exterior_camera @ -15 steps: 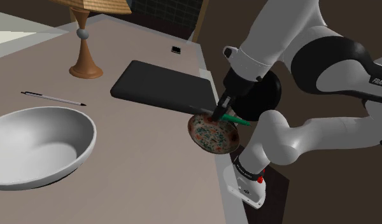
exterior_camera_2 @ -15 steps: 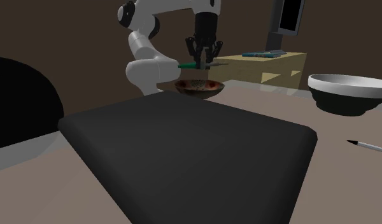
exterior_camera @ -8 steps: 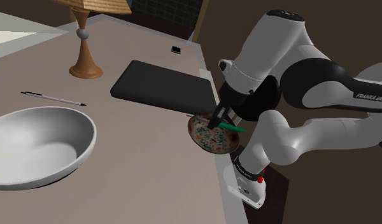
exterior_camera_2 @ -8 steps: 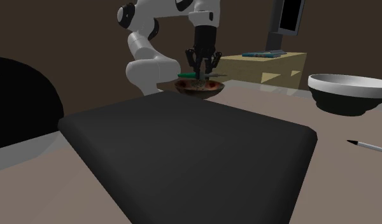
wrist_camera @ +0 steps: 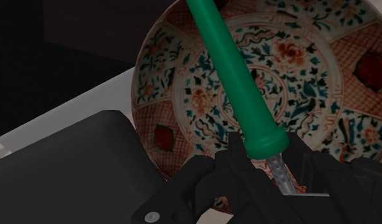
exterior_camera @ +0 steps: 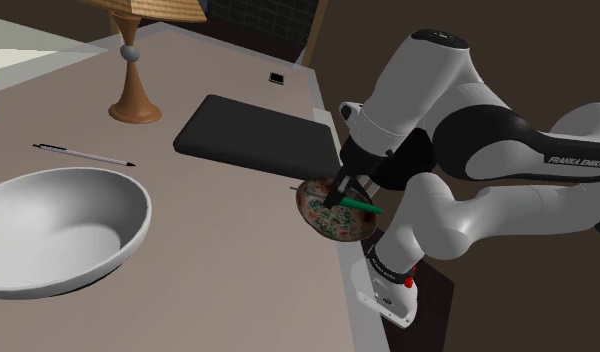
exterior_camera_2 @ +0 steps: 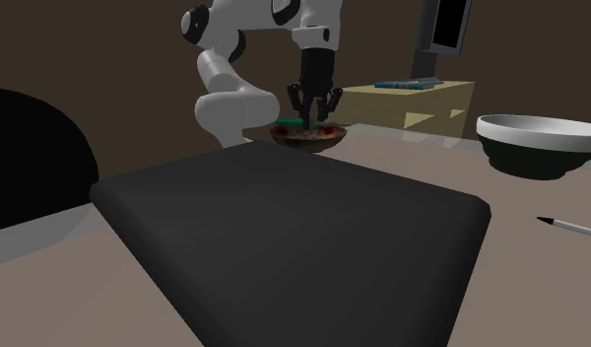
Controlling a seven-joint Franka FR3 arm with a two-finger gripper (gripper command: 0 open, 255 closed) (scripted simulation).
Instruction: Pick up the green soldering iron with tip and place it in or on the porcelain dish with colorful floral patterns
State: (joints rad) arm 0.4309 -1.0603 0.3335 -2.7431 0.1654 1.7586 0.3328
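The gripper (exterior_camera: 340,193) is positioned low over the dish (exterior_camera: 323,224), at the table (exterior_camera: 218,260) edge nearest the stand. The green soldering iron (wrist_camera: 231,70) is clamped between the closed fingers (wrist_camera: 237,167) at its flared collar, where the handle meets the metal shaft. The iron is held across the dish interior, roughly level, with the handle end reaching out past the rim.

Risks:
- The handle is long relative to the dish. If it is released as held, the overhanging end could lever the iron out over the rim, and a drop off the table edge is judged possible.
- The dish seems to be set right at the table edge, with part of it over the dark area beyond. A downward push from the fingers could tip or shift it.
- The round handle could roll once it is let go.

Hard to make out:
- The tip is covered by the fingers in the wrist view.
- Whether the iron already touches the dish surface cannot be told.
- In the second exterior view the gripper (exterior_camera_2: 313,110), iron (exterior_camera_2: 287,121) and dish (exterior_camera_2: 308,136) are small and dim behind the black slab (exterior_camera_2: 284,246).
- Pad contact is hidden by the gripper body.
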